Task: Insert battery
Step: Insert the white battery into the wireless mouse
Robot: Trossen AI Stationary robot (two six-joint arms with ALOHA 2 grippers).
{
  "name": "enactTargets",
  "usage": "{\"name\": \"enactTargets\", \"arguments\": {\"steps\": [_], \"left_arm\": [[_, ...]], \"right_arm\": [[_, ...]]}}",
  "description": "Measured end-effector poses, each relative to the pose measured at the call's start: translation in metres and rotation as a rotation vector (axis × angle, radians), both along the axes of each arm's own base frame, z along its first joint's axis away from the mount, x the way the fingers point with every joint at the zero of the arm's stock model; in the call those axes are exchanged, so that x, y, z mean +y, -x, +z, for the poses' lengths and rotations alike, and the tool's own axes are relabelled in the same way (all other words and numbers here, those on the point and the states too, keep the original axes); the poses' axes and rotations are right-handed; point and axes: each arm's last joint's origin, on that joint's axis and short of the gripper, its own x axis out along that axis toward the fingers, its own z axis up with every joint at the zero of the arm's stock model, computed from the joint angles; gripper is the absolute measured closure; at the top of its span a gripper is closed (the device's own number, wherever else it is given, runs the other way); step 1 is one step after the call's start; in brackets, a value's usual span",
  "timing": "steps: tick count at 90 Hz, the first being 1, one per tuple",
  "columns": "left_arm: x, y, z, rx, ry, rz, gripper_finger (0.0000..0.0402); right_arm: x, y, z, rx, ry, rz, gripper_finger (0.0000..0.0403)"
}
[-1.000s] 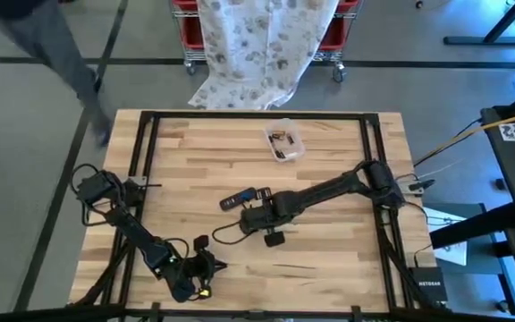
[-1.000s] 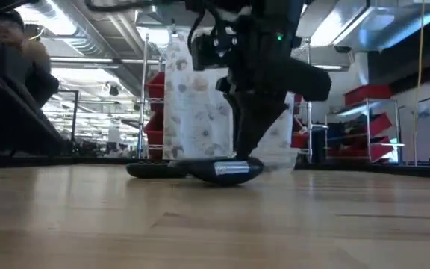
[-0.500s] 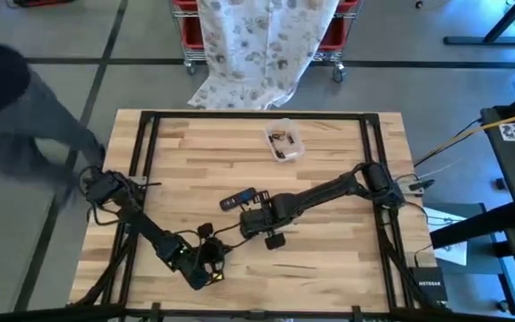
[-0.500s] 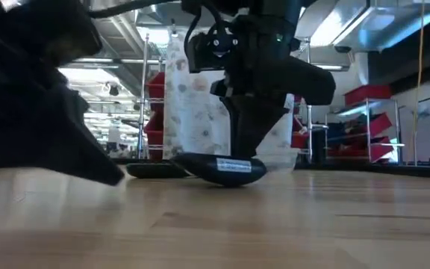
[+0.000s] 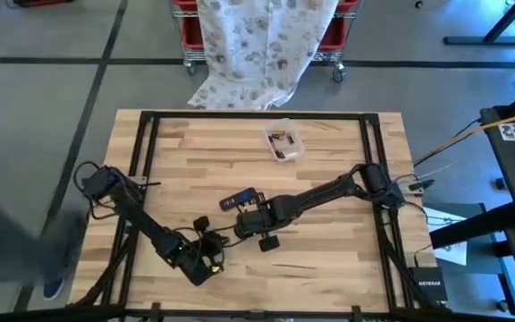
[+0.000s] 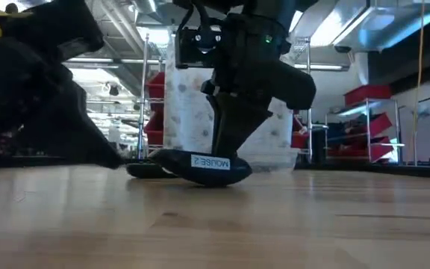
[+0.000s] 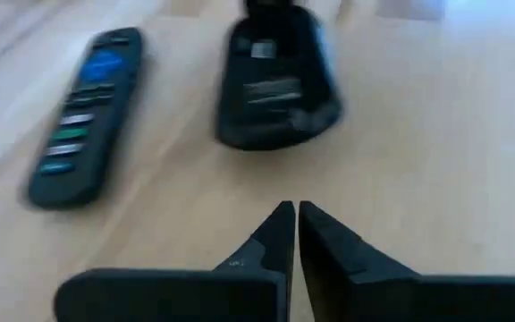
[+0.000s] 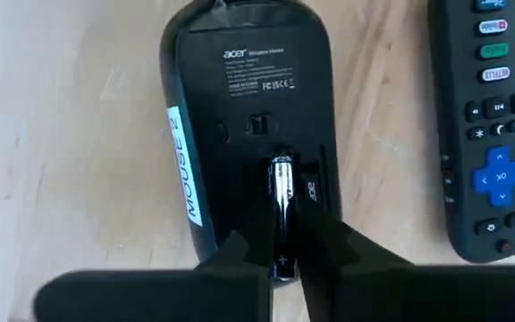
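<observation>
My right end effector [image 8: 284, 255] is closed around a battery [image 8: 281, 210], whose silvery end sits tilted in the open battery bay on the underside of a black mouse [image 8: 244, 116]. The mouse lies belly up on the wooden table [image 5: 329, 241], near the middle, and a white sticker on its side reads MOUSE 2. In the low view the mouse [image 6: 200, 166] rests under my right arm with one end tipped slightly off the wood. Just beside the mouse, not touching it, lies a black remote [image 8: 488, 125] with a blue direction pad; from above, the remote [image 5: 237, 198] sits on the far side of the mouse. My left end effector [image 7: 295, 234] hangs low over the table nearer the front edge, its two fingers pressed almost together with only a thin slit between them and nothing in their grip; it points toward the mouse [image 7: 275, 80] and remote [image 7: 83, 116]. A small clear plastic tub [image 5: 285, 139] stands near the table's far edge, well apart from both arms.
</observation>
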Motion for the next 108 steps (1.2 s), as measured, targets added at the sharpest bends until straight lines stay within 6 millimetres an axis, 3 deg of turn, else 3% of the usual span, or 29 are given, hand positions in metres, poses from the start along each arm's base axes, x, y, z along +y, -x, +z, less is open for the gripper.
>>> {"name": "enactTargets", "arguments": {"steps": [48,81,95,108], "left_arm": [[0.006,-0.02,0.01,-0.057,-0.066,-0.058,0.0401],[0.018,-0.021,0.003,-0.003,-0.025,-0.064,0.0401],[0.018,-0.021,0.003,-0.001,-0.026,-0.066,0.0401],[0.018,-0.021,0.002,0.0,-0.027,-0.066,0.0401]], "right_arm": [[0.003,-0.01,0.001,-0.109,-0.039,-0.004,0.0377],[0.004,-0.013,0.003,-0.138,-0.051,-0.018,0.028],[0.003,-0.01,0.008,-0.13,-0.05,-0.017,0.0275],[0.003,-0.009,0.026,-0.117,-0.047,-0.017,0.0286]]}}
